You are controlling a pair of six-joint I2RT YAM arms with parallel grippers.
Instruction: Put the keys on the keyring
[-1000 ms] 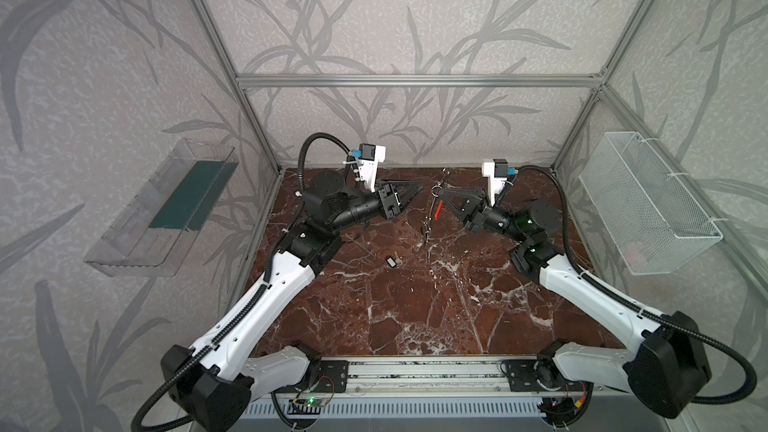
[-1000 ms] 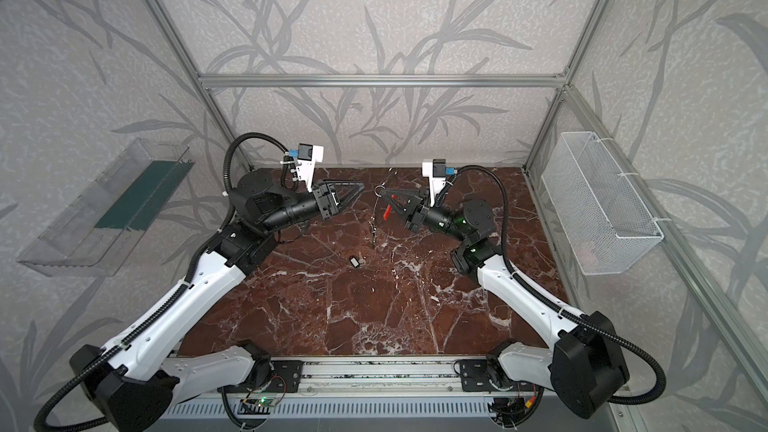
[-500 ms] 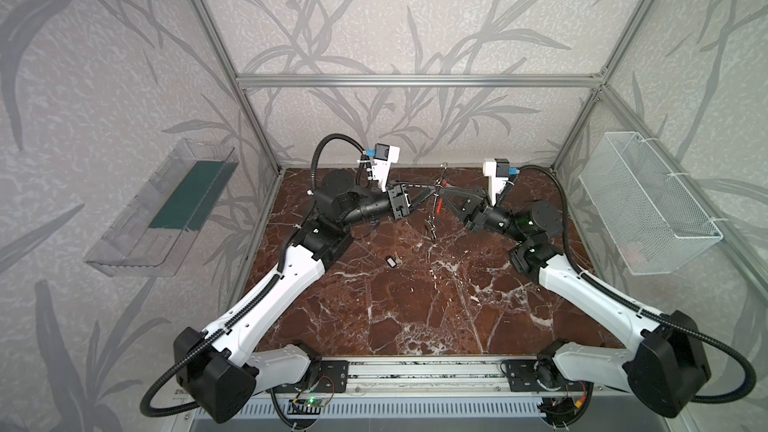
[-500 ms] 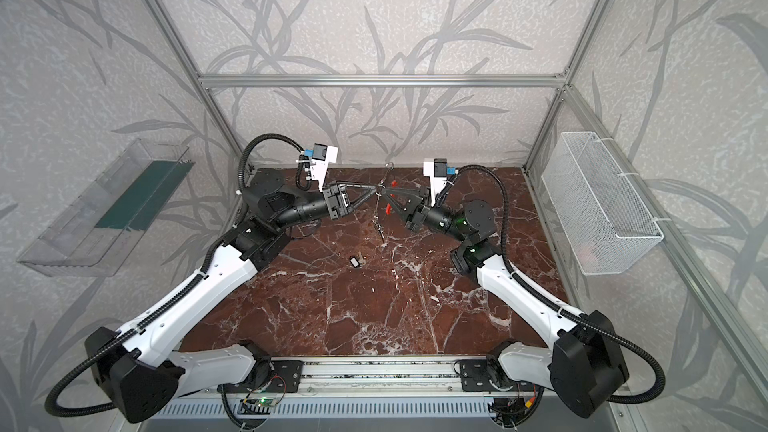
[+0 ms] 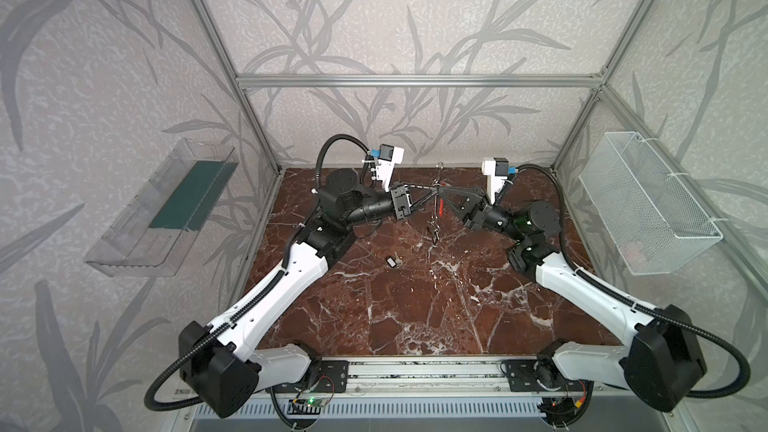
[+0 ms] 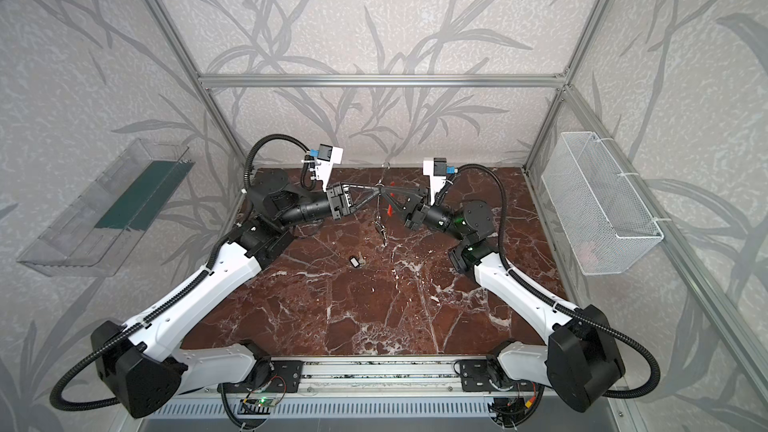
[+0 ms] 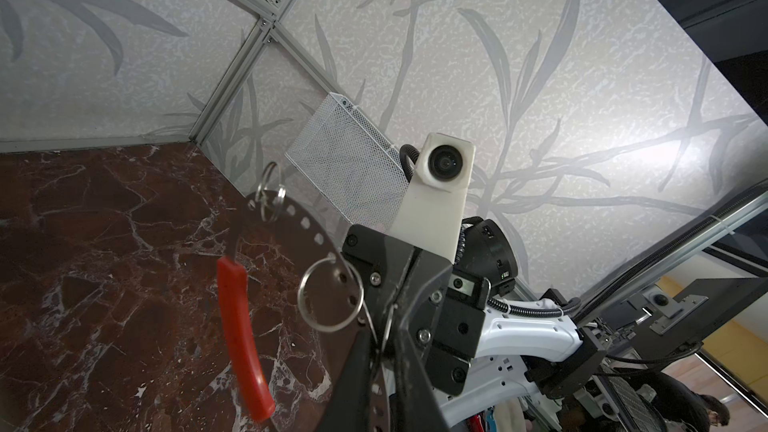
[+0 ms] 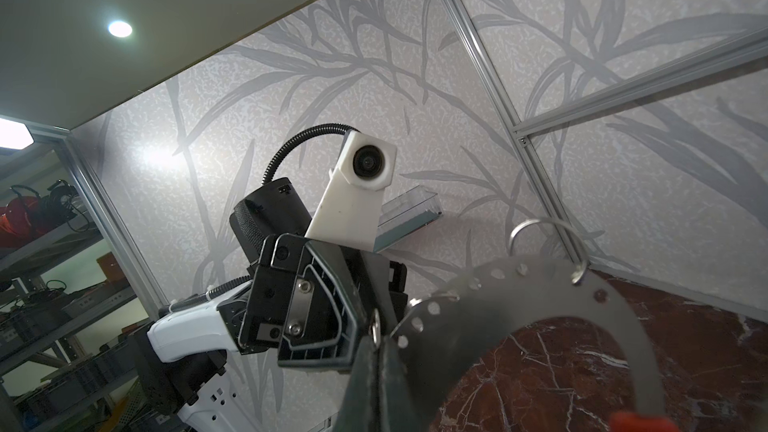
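Nearest us, the left arm (image 5: pixel 291 280) and the right arm (image 5: pixel 582 284) rise from the front rail and reach inward over the red-brown marble worktop (image 5: pixel 415 317). A little further in, a loose key (image 5: pixel 392 260) with a black tag lies flat on the stone, left of centre and well apart from everything else; we see it in both top views.

Beyond it, the hanging keys (image 5: pixel 433 229) dangle in a small cluster under the keyring. We cannot count them from here.

Above them, towards the back, the two sets of jaws meet tip to tip in the air. The keyring (image 7: pixel 312 230) stands on edge between them. The right jaws are pressed together on its grey perforated band, and the left jaws are drawn in on the same band just beside them.

In the left wrist view, the red arc (image 7: pixel 241 326) lies across the ring from the grip. One split ring (image 7: pixel 330 299) is threaded through a hole next to the jaws, and a second split ring (image 7: pixel 270 197) sits at the top of the band.

Farthest off is the leaf-patterned back wall (image 5: pixel 415 126).
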